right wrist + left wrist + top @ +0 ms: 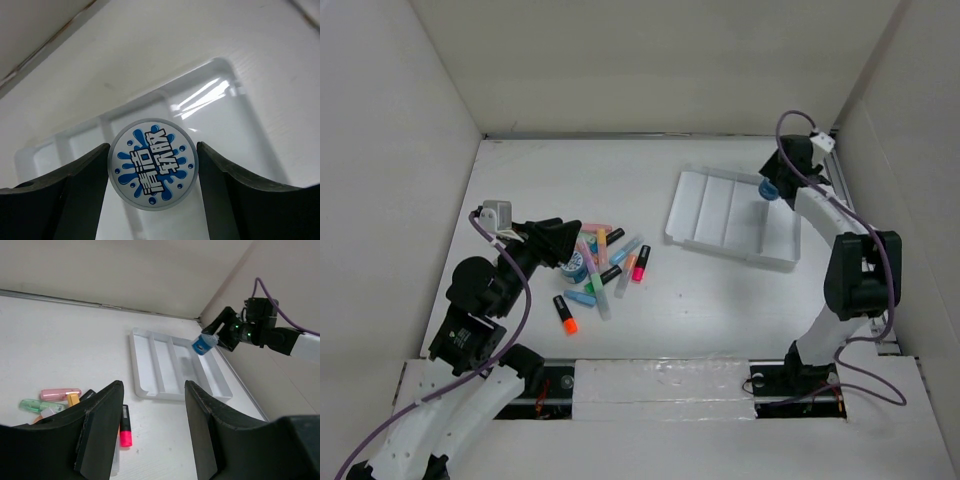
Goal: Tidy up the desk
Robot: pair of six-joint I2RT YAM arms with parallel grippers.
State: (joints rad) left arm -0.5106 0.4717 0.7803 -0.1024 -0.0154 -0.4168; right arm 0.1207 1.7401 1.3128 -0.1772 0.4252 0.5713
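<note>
The white desk point(720, 310) holds a heap of coloured highlighters point(605, 262) at centre left and a white compartmented tray point(705, 205) at the back right. My left gripper point(563, 243) hovers over the left side of the heap, open and empty, and its own view point(154, 385) shows bare desk between the jaws. A second round blue tub point(576, 268) sits just under it. My right gripper point(770, 188) is shut on a round blue-and-white tub point(154, 164) and holds it above the tray's right compartment point(235, 125). The held tub also shows in the left wrist view point(202, 345).
An orange-and-black marker point(565, 313) lies apart at the front of the heap. A pink-tipped marker point(125, 426) lies beside my left finger. White walls close in the desk on the left, back and right. The tray point(160, 360) has several long compartments.
</note>
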